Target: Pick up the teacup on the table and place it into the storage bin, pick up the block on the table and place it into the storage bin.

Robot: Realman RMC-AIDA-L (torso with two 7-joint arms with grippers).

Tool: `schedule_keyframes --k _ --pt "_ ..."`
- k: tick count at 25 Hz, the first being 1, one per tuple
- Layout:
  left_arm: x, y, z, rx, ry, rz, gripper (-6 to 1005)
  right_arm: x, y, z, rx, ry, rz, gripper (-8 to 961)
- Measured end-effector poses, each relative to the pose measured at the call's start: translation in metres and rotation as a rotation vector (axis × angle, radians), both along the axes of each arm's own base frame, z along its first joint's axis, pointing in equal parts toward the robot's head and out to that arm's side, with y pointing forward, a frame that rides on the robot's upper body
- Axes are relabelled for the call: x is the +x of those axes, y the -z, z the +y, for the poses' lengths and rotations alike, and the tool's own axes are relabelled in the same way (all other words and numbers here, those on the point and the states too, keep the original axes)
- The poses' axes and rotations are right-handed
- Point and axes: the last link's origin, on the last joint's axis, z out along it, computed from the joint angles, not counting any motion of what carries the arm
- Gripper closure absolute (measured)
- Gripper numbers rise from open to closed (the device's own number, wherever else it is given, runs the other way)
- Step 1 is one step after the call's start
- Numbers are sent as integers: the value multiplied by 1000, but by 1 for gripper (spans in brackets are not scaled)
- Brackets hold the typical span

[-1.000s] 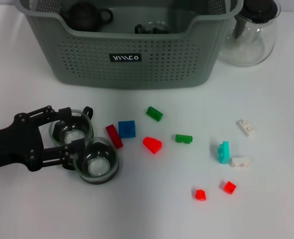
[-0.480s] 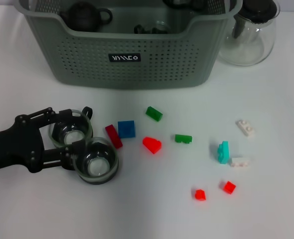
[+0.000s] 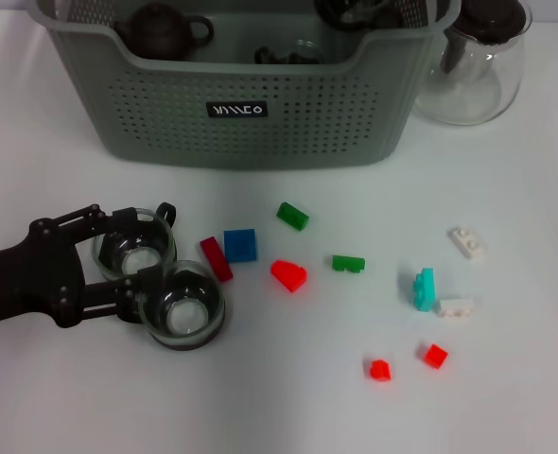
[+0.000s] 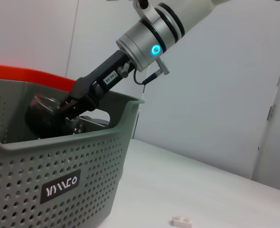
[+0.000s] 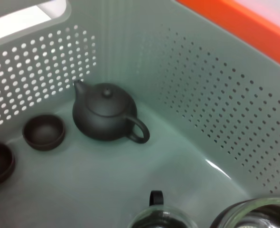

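Left arm comes in low from the left edge, held level above the table [image 3: 288, 416]. Left gripper [image 3: 139, 244] hovers above the farther glass teacup [image 3: 135, 255]: one finger runs above its far rim, the other hovers above where it meets the second glass teacup [image 3: 182, 310], just near-right of it. The fingers are open. Both cups stand upright on the table.

Right arm reaches down from above into the far right part of the storage bin [image 3: 260, 142]. In the left wrist view the right gripper [image 4: 71, 107] sits below the bin rim, amid dark shapes; I can't tell its finger state.

Inside the bin are a dark teapot [image 5: 104, 118], a small dark cup [image 5: 44, 131] beside it, and glassware.

The blocks are all loose on the table. A red block [image 3: 216, 258] and a blue block [image 3: 240, 244] lie just right of the cups. Green, red, cyan and white ones are scattered farther right.

A glass pitcher [image 3: 478, 66] stands right of the bin.
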Motion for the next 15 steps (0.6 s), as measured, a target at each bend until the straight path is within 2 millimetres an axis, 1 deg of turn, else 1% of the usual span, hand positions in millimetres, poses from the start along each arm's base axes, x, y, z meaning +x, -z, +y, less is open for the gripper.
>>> schedule_keyframes --k 10,13,15 --pt "0 0 0 0 0 0 158 5 2 -3 -14 16 -10 887" --pt "0 0 0 0 0 0 159 5 1 -2 -8 23 2 763" --pt "-1 0 -1 0 -2 0 159 1 -6 1 20 20 42 681"
